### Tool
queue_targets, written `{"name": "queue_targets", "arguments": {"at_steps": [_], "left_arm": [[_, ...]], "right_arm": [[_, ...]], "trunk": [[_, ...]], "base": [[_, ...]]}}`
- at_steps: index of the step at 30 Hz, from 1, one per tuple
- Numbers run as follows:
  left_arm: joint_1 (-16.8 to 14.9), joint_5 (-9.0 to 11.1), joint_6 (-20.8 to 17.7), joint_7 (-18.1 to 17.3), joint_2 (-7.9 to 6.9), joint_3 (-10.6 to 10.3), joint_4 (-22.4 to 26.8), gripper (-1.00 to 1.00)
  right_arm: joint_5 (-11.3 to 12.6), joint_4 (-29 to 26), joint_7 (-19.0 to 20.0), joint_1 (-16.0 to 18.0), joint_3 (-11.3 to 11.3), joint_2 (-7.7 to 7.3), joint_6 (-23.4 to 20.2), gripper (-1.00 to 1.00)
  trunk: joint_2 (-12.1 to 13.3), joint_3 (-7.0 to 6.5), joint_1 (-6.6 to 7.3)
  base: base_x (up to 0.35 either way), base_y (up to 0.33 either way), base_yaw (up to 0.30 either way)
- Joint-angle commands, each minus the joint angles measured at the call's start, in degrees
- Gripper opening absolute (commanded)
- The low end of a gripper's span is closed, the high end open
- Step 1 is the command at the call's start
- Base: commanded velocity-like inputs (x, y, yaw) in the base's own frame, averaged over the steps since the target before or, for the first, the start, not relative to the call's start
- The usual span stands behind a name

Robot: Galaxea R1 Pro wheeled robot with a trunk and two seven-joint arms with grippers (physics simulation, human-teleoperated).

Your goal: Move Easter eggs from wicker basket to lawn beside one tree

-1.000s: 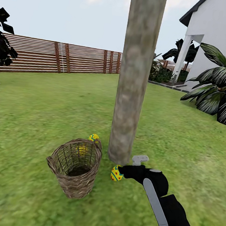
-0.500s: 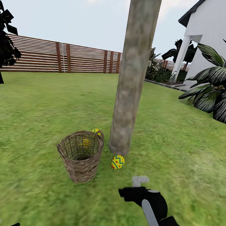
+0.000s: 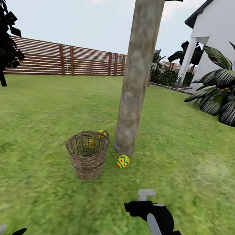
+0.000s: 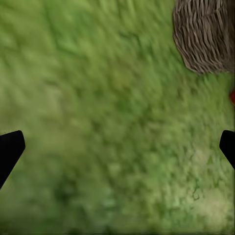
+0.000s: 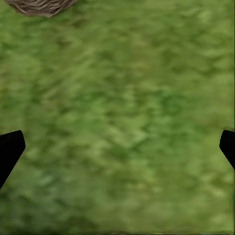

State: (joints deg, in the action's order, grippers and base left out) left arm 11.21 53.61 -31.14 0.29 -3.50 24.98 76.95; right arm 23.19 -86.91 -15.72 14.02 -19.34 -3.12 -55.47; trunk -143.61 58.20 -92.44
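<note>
Right end effector [image 3: 138, 204]: spread wide, empty, low over lawn [image 3: 39, 122].
Easter egg [image 3: 122, 161]: ahead, apart, close to tree [image 3: 137, 79], beside wicker basket [image 3: 87, 154].

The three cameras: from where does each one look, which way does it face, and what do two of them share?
Head view: sits on the robot's head, faces forward and down over the lawn at the tree, the wicker basket and an egg on the grass; the right gripper shows low.
Left wrist view: sits near the left gripper, faces down at grass; dark fingertips at both edges.
Right wrist view: sits near the right gripper, faces down at grass; dark fingertips at both edges.
Shared: both wrist views catch the basket's edge.
</note>
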Motion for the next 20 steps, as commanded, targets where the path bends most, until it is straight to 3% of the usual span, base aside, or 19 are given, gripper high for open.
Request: {"name": "queue_targets", "arguments": {"at_steps": [1, 8, 20], "left_arm": [[0.0, 0.1, -0.3, 0.0, -0.02, -0.3, 0.1, 1.0], [-0.2, -2.8, -0.2, 0.1, -0.04, -1.9, 0.3, 1.0], [-0.4, -3.6, -0.9, 0.6, -0.01, -2.1, 0.2, 1.0]], "right_arm": [[0.5, 0.3, -0.6, 0.0, -0.2, -0.07, -0.2, 1.0], [0.5, 3.2, -0.6, -0.4, -0.3, -0.1, -1.6, 1.0], [0.5, 5.1, -0.6, -0.6, -0.5, -0.06, -2.0, 1.0]], "trunk": [[0.0, 0.04, 0.02], [0.0, 0.04, 0.02], [0.0, 0.04, 0.02]], "base": [[-0.047, 0.0, 0.0], [-0.019, 0.0, 0.0], [-0.002, 0.0, 0.0]]}}
